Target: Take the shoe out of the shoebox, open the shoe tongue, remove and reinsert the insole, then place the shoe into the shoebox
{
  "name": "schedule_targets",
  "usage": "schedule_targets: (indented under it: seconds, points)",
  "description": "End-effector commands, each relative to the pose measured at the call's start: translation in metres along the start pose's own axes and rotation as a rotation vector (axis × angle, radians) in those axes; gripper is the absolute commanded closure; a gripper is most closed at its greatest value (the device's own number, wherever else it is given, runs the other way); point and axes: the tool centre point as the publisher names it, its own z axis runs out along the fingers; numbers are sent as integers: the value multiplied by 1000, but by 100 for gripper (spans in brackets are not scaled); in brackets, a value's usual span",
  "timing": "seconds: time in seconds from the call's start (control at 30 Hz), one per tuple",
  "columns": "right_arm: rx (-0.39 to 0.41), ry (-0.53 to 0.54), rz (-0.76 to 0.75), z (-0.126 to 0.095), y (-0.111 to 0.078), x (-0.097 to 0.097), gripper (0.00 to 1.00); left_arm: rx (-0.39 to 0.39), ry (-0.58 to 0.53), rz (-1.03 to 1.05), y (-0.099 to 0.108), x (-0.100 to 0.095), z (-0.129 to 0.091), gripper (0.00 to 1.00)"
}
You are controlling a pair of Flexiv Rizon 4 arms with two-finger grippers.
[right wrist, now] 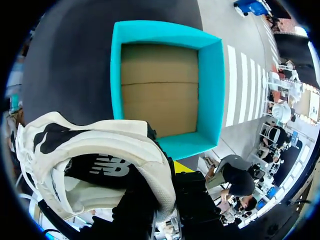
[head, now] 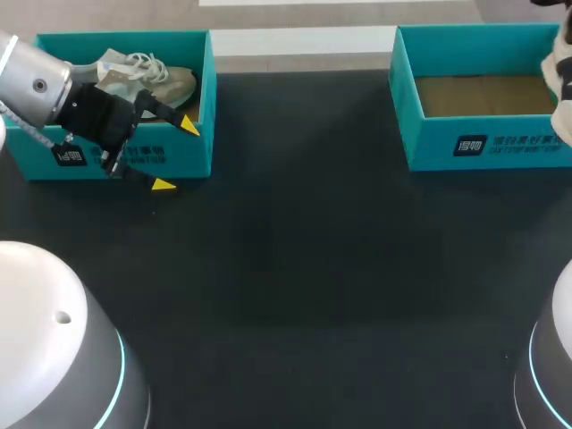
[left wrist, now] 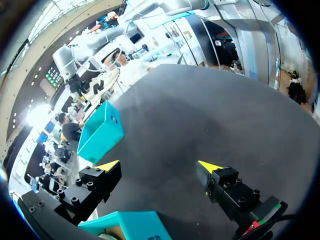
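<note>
Dark tabletop carries two teal shoeboxes, both along the far edge. The left shoebox is at the far-left corner and the right shoebox is twd the far-right corner, w/ bare table btwn them.

Right box is open-topped w/ only its brown cardboard floor showing. Your right wrist cam looks straight into it, just beyond the held shoe.

The white-and-black sneaker is up off the table, over the right box's right end at the table's right edge. In the right wrist view it sits right in front of the cam, covering most of the right gripper. Only one yellow tip peeks out beside the shoe's edge. The pincer is clamped on that sneaker.

A beige lace-up shoe lies inside the left box, twd its far right.

Your left gripper hangs at the left box's front-right corner. Its fingers are wide apart w/ nothing btwn them, one tip over the box rim and the other out in front of the front wall. In the left wrist view the box corner shows under the spread fingers, and the right box is well ahead across the table.
</note>
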Motion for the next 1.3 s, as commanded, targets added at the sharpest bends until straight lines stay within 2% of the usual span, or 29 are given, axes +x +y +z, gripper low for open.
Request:
schedule_targets:
  seconds: [0.03, 0.13, 0.17, 0.27, 0.57, 0.6, 1.3]
  points:
    - [34, 39, 99, 12, -12, -14, 100, -3, 1, 1, 0, 1, 0, 0]
    - [73, 70, 255, 18, -21, -15, 100, -3, 1, 1, 0, 1, 0, 0]
    - [126, 102, 348, 20, -23, -14, 100, -3, 1, 1, 0, 1, 0, 0]
    - [169, 146, 591, 22, -25, -12, 100, -3, 1, 1, 0, 1, 0, 0]
    - [137, 92, 1211, 22, -21, -6, 100, -3, 1, 1, 0, 1, 0, 0]
    - [141, 122, 1261, 22, -21, -3, 100, -3, 1, 1, 0, 1, 0, 0]
    - [141, 122, 1261, 22, -21, -3, 100, -3, 1, 1, 0, 1, 0, 0]
